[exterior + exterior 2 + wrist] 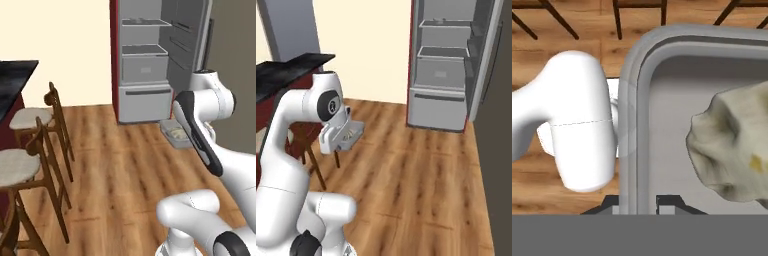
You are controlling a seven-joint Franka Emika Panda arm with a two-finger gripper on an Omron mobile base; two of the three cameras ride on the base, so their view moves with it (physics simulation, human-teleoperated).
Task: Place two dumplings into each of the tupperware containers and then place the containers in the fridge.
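White jointed arm (291,150) folded, elbow raised, wrist bent down. Dark two-finger end effector (643,202) closed, its tips pinching the rim of a pale grey plastic container (629,125).

Three wooden stools (35,150) with pale round cushions stand on the plank floor (125,170) beside a dark-topped surface (12,80) with a dark red base. A cream wall (75,45) rises behind them.
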